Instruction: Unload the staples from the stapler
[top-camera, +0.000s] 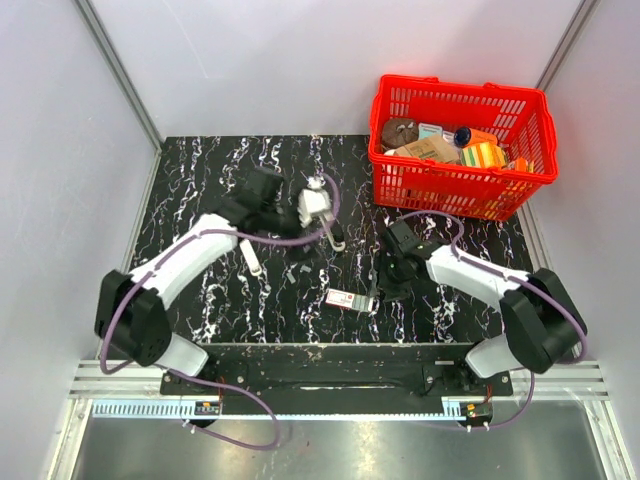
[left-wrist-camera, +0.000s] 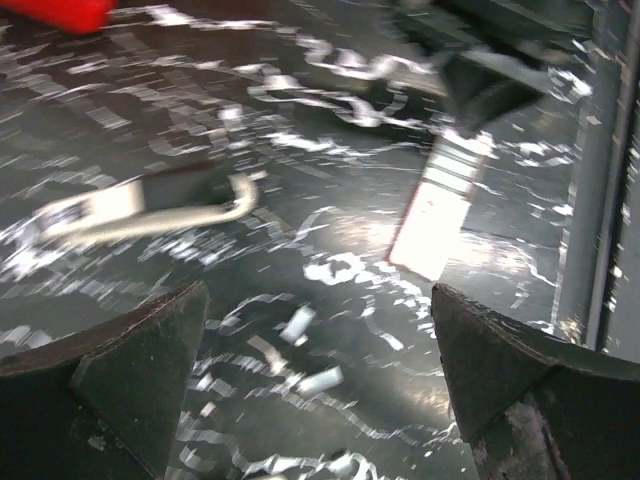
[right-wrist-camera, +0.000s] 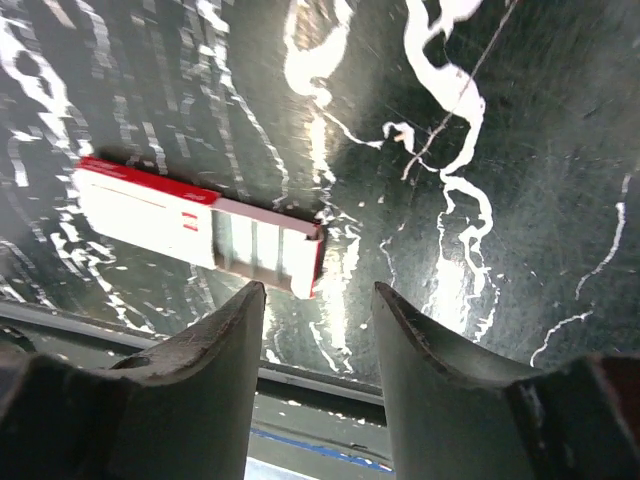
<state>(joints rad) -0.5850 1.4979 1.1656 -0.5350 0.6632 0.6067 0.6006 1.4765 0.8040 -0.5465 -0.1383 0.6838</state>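
marbled black table (top-camera: 200, 170): left gripper (left-wrist-camera: 318, 300) gaped wide, empty, apparently to straddle stapler (left-wrist-camera: 150, 205); right gripper (right-wrist-camera: 320, 295) narrowly parted, empty.

Red basket (top-camera: 440, 190) blocking back right, stapler (top-camera: 334, 236) and small box (top-camera: 347, 300) mid-table

left arm (top-camera: 190, 255) stretched forward | left claw (left-wrist-camera: 318, 295) spread wide | right arm (top-camera: 470, 272) bent inward | right claw (right-wrist-camera: 318, 292) parted, angled down
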